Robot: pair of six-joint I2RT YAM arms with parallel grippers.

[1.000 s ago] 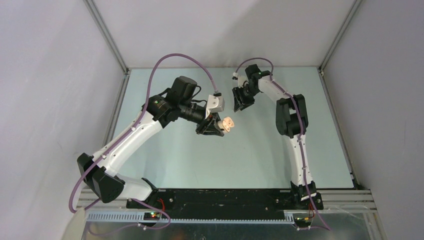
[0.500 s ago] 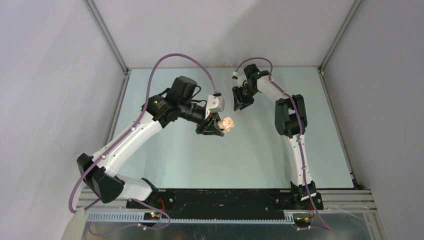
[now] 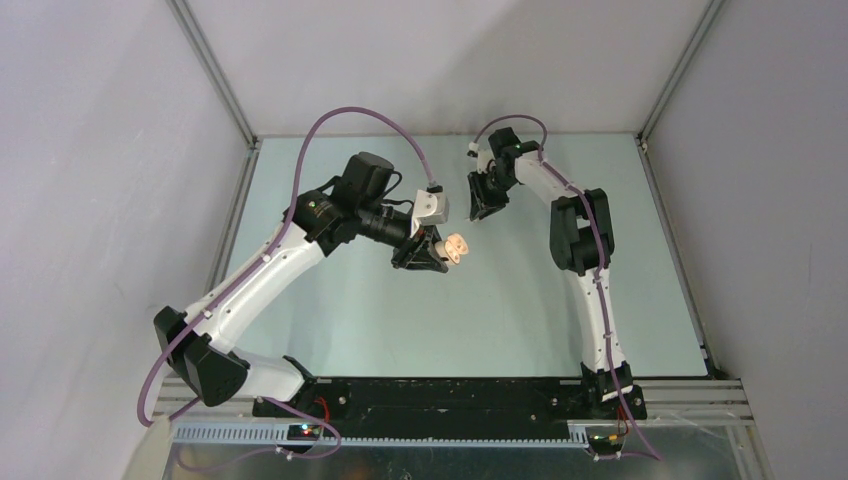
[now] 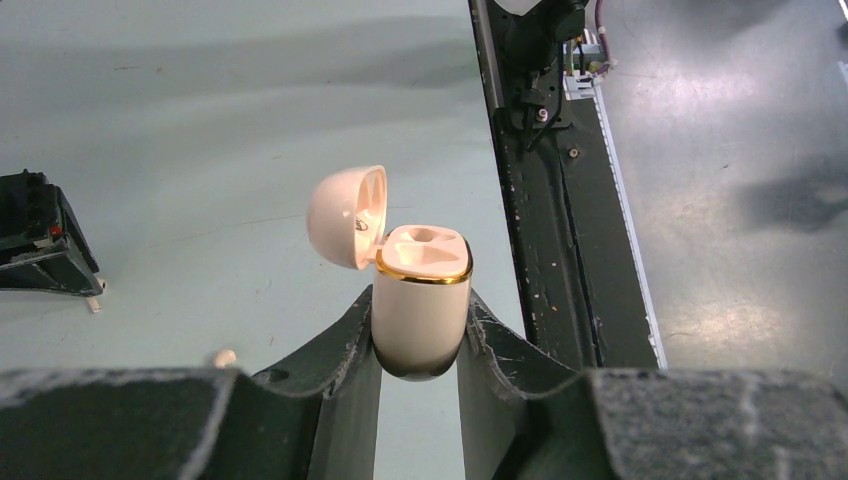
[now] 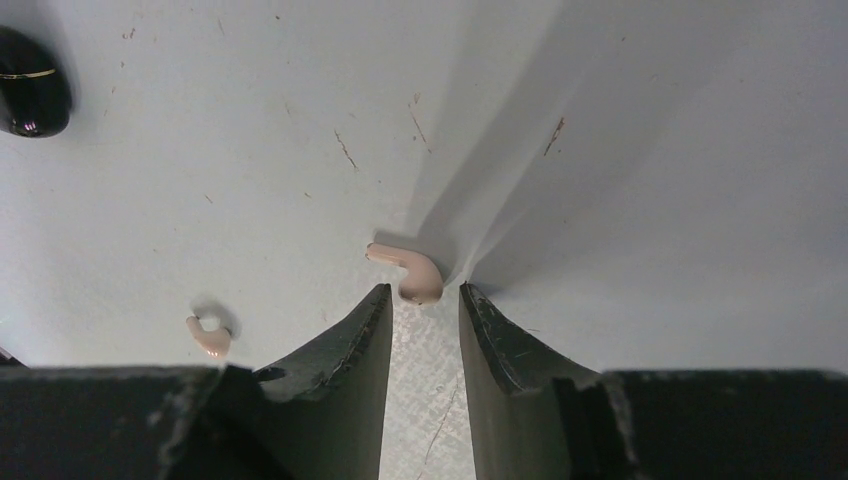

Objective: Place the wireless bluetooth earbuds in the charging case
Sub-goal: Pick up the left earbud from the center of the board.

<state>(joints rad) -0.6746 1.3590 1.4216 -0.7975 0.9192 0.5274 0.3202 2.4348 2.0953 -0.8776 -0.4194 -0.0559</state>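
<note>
My left gripper (image 3: 432, 256) is shut on a pale beige charging case (image 3: 456, 246) and holds it above the table. In the left wrist view the gripper (image 4: 418, 325) clamps the case body (image 4: 422, 285), which has a gold rim; its lid (image 4: 345, 215) is swung open to the left and both sockets look empty. My right gripper (image 3: 484, 207) is low over the far table. In the right wrist view it (image 5: 424, 292) is open, with a beige earbud (image 5: 408, 268) lying at its fingertips, its bulb just inside the gap. A second beige earbud (image 5: 208, 336) lies to the left.
A closed black case (image 5: 30, 85) lies at the upper left of the right wrist view. The left wrist view shows one beige earbud (image 4: 224, 356) on the table below and the right gripper (image 4: 40, 245) at its left edge. The black base rail (image 3: 440, 395) runs along the near edge.
The right wrist has shifted slightly at the far side of the table. The left arm holds the open case still.
</note>
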